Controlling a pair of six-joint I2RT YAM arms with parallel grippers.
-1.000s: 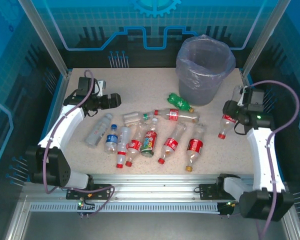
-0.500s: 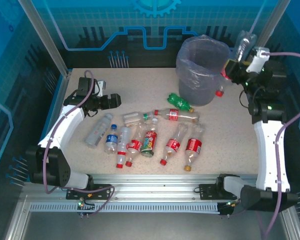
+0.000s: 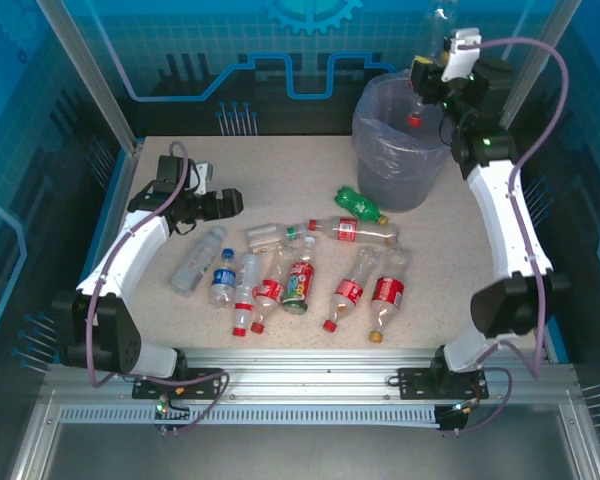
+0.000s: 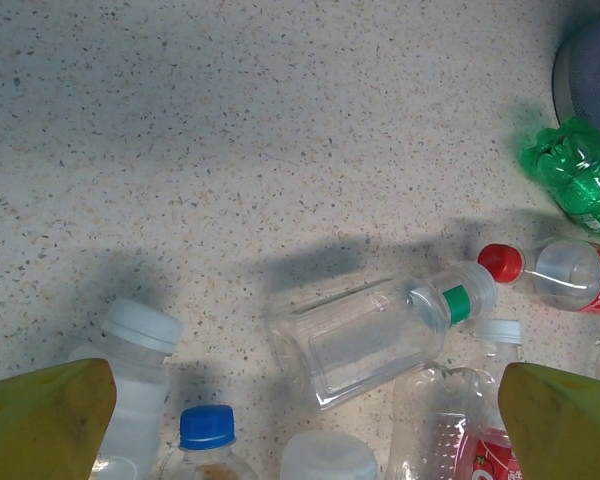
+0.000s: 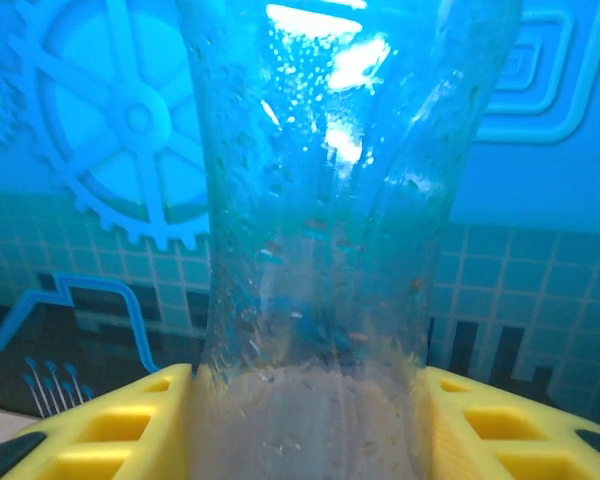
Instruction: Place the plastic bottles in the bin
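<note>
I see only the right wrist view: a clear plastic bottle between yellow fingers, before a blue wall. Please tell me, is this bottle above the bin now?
Observer: Yes. In the top view the right gripper holds the clear plastic bottle red cap down, apparently over the mouth of the round grey bin with the lavender bag.
Operator: Is the left gripper busy?
Observer: No. The left gripper is open and holds nothing; it hangs above a clear flat bottle with a green neck ring.
Operator: Is something near the bin's foot?
Observer: A crushed green plastic bottle lies beside it.

Clear bottle (image 5: 315, 250) overruns top and bottom edges.
</note>
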